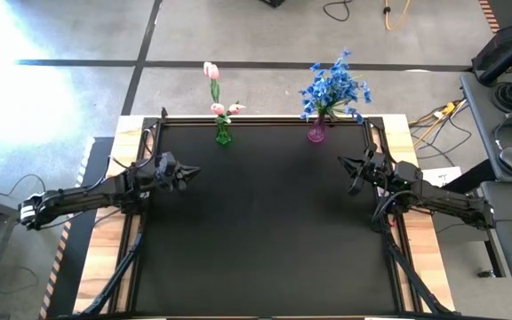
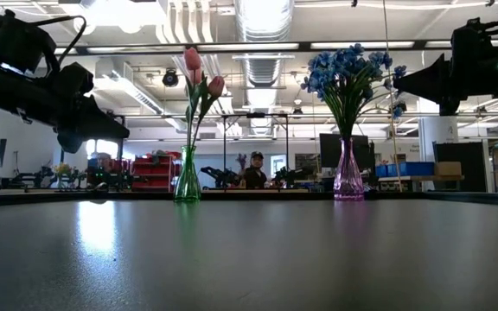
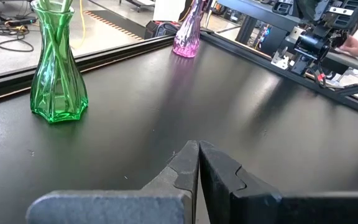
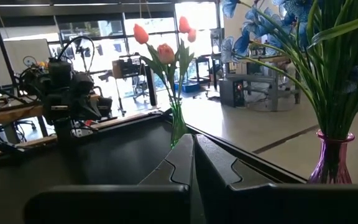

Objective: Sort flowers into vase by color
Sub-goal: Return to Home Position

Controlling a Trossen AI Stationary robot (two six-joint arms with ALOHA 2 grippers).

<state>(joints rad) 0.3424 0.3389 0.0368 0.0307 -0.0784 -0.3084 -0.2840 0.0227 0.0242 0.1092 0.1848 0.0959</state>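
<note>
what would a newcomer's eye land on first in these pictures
The bunch of blue flowers in the purple vase at the table's far edge catches the eye first, then the pink tulips in the green vase to its left. Both arms hang above the black mat, the left gripper and the right gripper shut, one at each side.

the black mat (image 1: 265, 240) gives open room thru the middle & near side, w/ a wide lane betw the arms. obstacles stand only at the far edge: green vase (image 1: 223, 135) w/ pink tulips (image 1: 211, 69) & purple vase (image 1: 316, 132) w/ spreading blue blossoms (image 1: 334, 87), well apart w/ a gap betw them. left gripper (image 1: 194, 171) & right gripper (image 1: 344, 163) hang near the mat's sides.
</note>
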